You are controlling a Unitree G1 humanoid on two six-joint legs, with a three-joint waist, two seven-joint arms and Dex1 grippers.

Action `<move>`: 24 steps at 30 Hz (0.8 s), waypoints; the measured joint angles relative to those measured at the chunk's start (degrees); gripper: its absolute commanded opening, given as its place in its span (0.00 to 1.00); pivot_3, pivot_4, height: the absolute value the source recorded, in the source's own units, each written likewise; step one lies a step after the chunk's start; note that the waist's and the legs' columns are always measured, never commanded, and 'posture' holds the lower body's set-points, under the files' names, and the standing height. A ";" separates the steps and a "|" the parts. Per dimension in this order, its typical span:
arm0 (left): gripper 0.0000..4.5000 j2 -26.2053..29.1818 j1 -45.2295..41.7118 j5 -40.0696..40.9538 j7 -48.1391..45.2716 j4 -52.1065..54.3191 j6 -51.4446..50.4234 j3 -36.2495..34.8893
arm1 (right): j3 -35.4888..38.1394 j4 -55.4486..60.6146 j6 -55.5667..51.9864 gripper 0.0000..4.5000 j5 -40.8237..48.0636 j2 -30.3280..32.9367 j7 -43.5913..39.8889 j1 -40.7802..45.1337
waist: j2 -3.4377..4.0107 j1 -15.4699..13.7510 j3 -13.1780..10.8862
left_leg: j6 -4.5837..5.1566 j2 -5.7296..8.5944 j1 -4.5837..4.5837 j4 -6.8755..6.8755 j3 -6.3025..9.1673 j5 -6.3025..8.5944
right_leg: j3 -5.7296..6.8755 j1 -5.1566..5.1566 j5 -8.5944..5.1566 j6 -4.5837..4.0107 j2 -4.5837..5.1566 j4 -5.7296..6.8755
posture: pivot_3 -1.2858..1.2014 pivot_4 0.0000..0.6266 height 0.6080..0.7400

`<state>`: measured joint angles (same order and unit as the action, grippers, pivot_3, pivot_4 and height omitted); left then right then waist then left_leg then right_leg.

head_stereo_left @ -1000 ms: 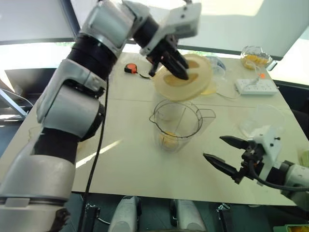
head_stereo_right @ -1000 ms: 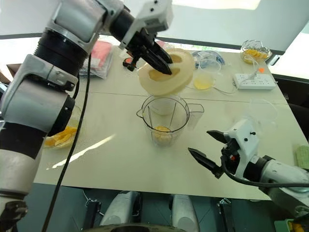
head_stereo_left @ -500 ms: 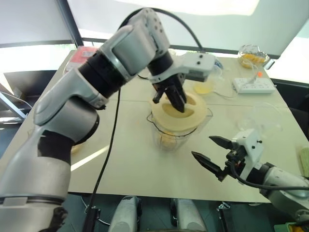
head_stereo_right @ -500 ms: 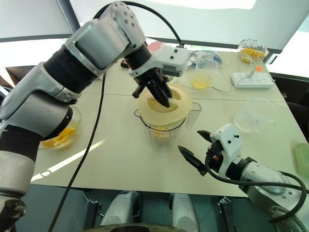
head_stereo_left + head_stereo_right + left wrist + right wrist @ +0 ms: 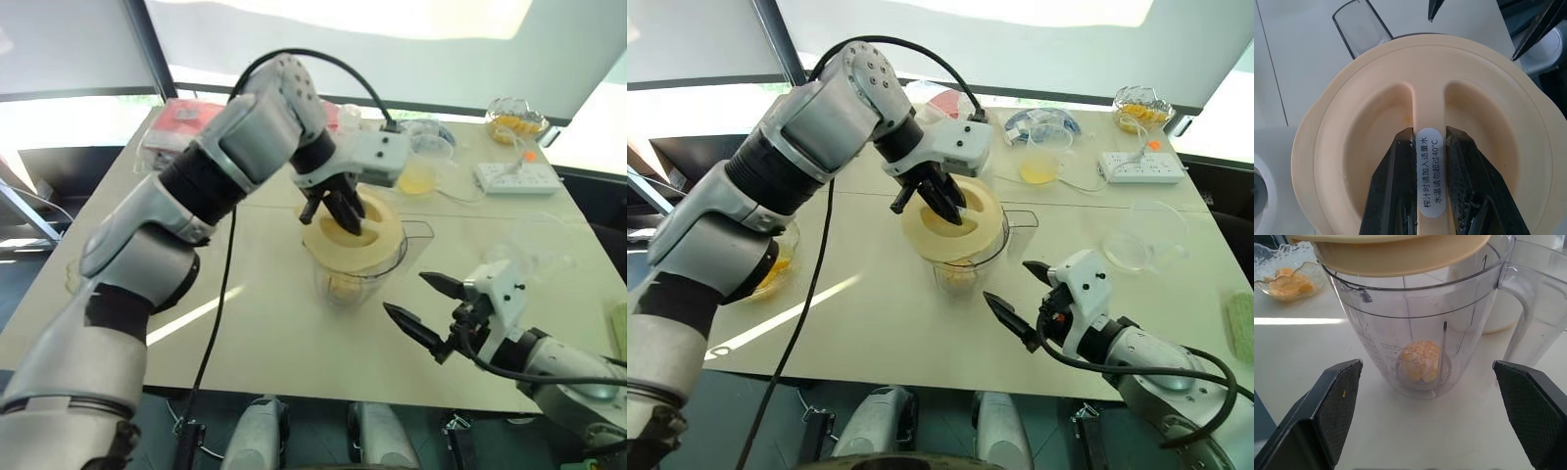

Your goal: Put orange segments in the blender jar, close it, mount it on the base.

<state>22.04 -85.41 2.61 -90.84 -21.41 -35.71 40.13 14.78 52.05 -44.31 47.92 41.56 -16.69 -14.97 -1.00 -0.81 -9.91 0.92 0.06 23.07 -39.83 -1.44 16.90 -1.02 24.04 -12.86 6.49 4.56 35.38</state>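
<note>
Left claw [image 5: 345, 213], its black fingers pinching the central ridge of a smooth, cream, round lid [image 5: 364, 242] resting tilted on the rim of the clear, tapered blender jar [image 5: 1415, 333]. Orange segments [image 5: 1420, 361] lie clumped at the jar's bottom. Right claw [image 5: 423, 305], spread wide, hovers beside the jar above the pale bench [image 5: 265, 323].

1. One jar [image 5: 345, 279].
2. One cream lid [image 5: 355, 235], on the jar's rim.
3. One clump of orange segments [image 5: 1421, 361] inside the jar; the pieces cannot be counted apart.
4. Two scalloped glass dishes holding fruit: one [image 5: 517, 115] at the far right corner, one [image 5: 776, 266] near the left edge.
5. One power strip [image 5: 518, 176].
6. One cup of yellow liquid [image 5: 1039, 157].
7. Two grippers: left [image 5: 343, 209], right [image 5: 423, 305].
</note>
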 measured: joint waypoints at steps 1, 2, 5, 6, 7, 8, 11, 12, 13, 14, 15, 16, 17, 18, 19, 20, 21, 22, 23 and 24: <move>0.06 -1.07 -0.46 -0.43 0.02 -1.32 0.03 -0.23 | -0.09 0.00 0.17 1.00 -0.30 -0.12 -0.12 -0.24 | 0.01 0.01 0.00 | 0.00 0.00 0.05 -0.07 0.01 0.00 | 0.00 0.01 0.00 0.00 0.00 0.00 | 0.52 0.24 1.00; 0.06 -2.04 -1.05 -0.81 -0.02 -3.01 0.78 -0.38 | -0.18 0.00 0.26 1.00 -0.53 -0.20 -0.23 -0.41 | 0.01 0.05 0.00 | 0.00 0.01 0.10 -0.12 0.02 0.00 | -0.02 0.02 0.00 0.00 0.00 0.00 | 0.52 0.24 1.00; 0.06 -3.70 -1.38 -1.91 -0.06 -5.79 1.76 -0.40 | -0.35 0.00 0.61 1.00 -1.08 -0.71 -0.48 -0.58 | 0.01 0.11 0.00 | 0.00 0.06 0.25 -0.16 0.01 0.00 | -0.06 0.18 0.01 0.01 0.00 0.00 | 0.52 0.24 1.00; 0.06 -3.97 -1.37 -2.43 -0.16 -5.94 1.46 -0.34 | -0.39 0.00 0.74 1.00 -1.44 -0.81 -0.54 -0.58 | 0.01 0.17 0.00 | 0.00 0.06 0.33 -0.16 0.01 0.00 | -0.07 0.30 0.01 0.01 0.00 0.03 | 0.52 0.24 1.00; 0.06 -4.12 -1.34 -3.03 -0.21 -5.96 1.33 -0.19 | -0.39 -0.05 0.84 1.00 -1.69 -0.99 -0.54 -0.54 | 0.02 0.19 -0.01 | 0.01 0.07 0.35 -0.15 0.00 0.01 | -0.08 0.34 0.01 0.02 -0.01 0.06 | 0.52 0.24 1.00; 0.06 -4.13 -1.24 -3.50 -0.30 -5.89 1.27 0.08 | -0.39 -0.10 0.90 1.00 -1.89 -1.23 -0.57 -0.49 | 0.03 0.18 -0.01 | 0.07 0.06 0.35 -0.14 0.01 0.04 | -0.07 0.36 0.01 0.03 -0.03 0.08 | 0.52 0.24 1.00; 0.06 -3.62 0.27 -4.36 -0.82 -4.53 1.01 0.62 | -0.40 -0.43 0.95 1.00 -2.32 -1.39 -0.64 -0.34 | 0.03 0.16 -0.01 | 0.11 0.05 0.34 -0.13 0.03 0.06 | -0.07 0.37 0.00 0.03 -0.06 0.11 | 0.52 0.24 1.00; 0.06 -3.09 0.95 -4.19 -1.05 -3.13 0.70 0.59 | -0.40 -0.69 0.97 1.00 -2.73 -1.66 -0.65 -0.36 | 0.03 0.17 -0.01 | 0.11 0.03 0.34 -0.13 0.04 0.06 | -0.06 0.37 0.00 0.03 -0.07 0.12 | 0.52 0.24 1.00; 0.06 -2.66 1.13 -4.14 -1.06 -2.29 0.13 0.67 | -0.43 -0.80 0.99 1.00 -2.92 -1.71 -0.65 -0.31 | 0.03 0.16 -0.01 | 0.11 0.02 0.33 -0.13 0.04 0.06 | -0.07 0.37 0.00 0.03 -0.07 0.12 | 0.52 0.24 1.00; 0.06 -2.21 1.61 -3.92 -0.98 -1.24 -0.57 0.65 | -0.52 -1.03 1.16 1.00 -3.51 -1.90 -0.64 -0.09 | 0.06 0.19 0.01 | 0.11 0.02 0.32 -0.13 0.02 0.06 | -0.08 0.37 0.00 0.03 -0.07 0.13 | 0.52 0.24 1.00; 0.06 -1.81 2.01 -3.65 -0.84 -0.17 -1.30 0.58 | -0.67 -1.47 1.46 1.00 -4.26 -2.29 -0.59 0.27 | 0.06 0.27 0.02 | 0.11 0.02 0.31 -0.13 0.03 0.06 | -0.08 0.36 0.00 0.03 -0.07 0.13 | 0.52 0.24 1.00; 0.06 -1.56 2.25 -3.37 -0.69 0.59 -1.90 0.54 | -0.91 -2.16 1.79 1.00 -5.09 -2.61 -0.47 0.81 | 0.08 0.29 0.03 | 0.11 0.01 0.30 -0.14 0.02 0.06 | -0.08 0.36 0.01 0.02 -0.07 0.15 | 0.52 0.24 1.00; 0.06 -1.27 2.64 -3.27 -0.51 1.52 -2.69 0.40 | -1.23 -2.94 2.33 1.00 -5.89 -3.00 -0.40 1.39 | 0.10 0.30 0.04 | 0.11 0.01 0.28 -0.14 0.01 0.06 | -0.08 0.35 0.01 0.02 -0.07 0.16 | 0.52 0.24 1.00; 0.06 -1.05 3.10 -3.24 -0.34 2.37 -3.52 0.04 | -1.70 -3.96 2.94 1.00 -6.96 -3.77 -0.31 2.12 | 0.11 0.34 0.05 | 0.11 0.01 0.26 -0.14 0.02 0.06 | -0.08 0.34 0.00 0.02 -0.08 0.18 | 0.52 0.24 1.00; 0.06 -1.00 3.40 -3.23 -0.26 2.69 -3.95 -0.27 | -2.05 -4.77 3.42 1.00 -7.62 -4.30 -0.22 2.55 | 0.14 0.31 0.06 | 0.11 0.01 0.26 -0.14 0.02 0.06 | -0.09 0.34 0.00 0.02 -0.10 0.20 | 0.52 0.24 1.00; 0.06 -0.66 3.94 -3.24 -0.19 3.41 -4.63 -0.72 | -3.09 -5.97 4.03 1.00 -9.02 -4.69 -0.21 3.15 | 0.18 0.31 0.08 | 0.11 0.01 0.25 -0.14 0.02 0.06 | -0.08 0.35 0.00 0.02 -0.11 0.22 | 0.52 0.24 1.00; 0.06 -0.59 4.22 -3.24 -0.11 3.74 -5.24 -1.06 | -3.92 -7.17 4.78 1.00 -10.18 -5.40 -0.21 3.89 | 0.17 0.33 0.08 | 0.11 0.01 0.25 -0.14 0.03 0.06 | -0.08 0.35 0.00 0.02 -0.13 0.22 | 0.52 0.24 1.00; 0.06 -0.57 4.43 -3.25 0.00 3.94 -5.62 -1.31 | -4.83 -8.50 5.62 1.00 -11.51 -6.39 -0.15 4.73 | 0.18 0.29 0.09 | 0.11 0.01 0.25 -0.14 0.02 0.06 | -0.09 0.35 0.00 0.02 -0.13 0.22 | 0.52 0.24 1.00; 0.06 -0.50 4.64 -3.26 0.11 4.28 -6.07 -1.47 | -5.69 -9.67 6.41 1.00 -12.77 -6.99 -0.12 5.44 | 0.19 0.31 0.10 | 0.11 0.02 0.25 -0.14 0.02 0.06 | -0.08 0.35 0.00 0.02 -0.13 0.22 | 0.52 0.24 1.00; 0.06 -0.46 4.89 -3.26 0.26 4.67 -6.41 -1.69 | -7.26 -11.70 7.65 1.00 -14.84 -7.37 -0.13 6.64 | 0.20 0.32 0.10 | 0.11 0.02 0.25 -0.14 0.01 0.06 | -0.09 0.35 0.00 0.03 -0.13 0.22 | 0.52 0.24 1.00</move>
<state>21.58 -80.52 -0.65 -90.59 -16.74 -42.12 38.44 7.52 40.35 -36.66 33.08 34.18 -16.82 -8.33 -0.80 -0.49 -9.81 1.03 0.09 23.32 -39.97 -1.43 16.96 -1.11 24.39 -12.87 6.52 4.43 35.60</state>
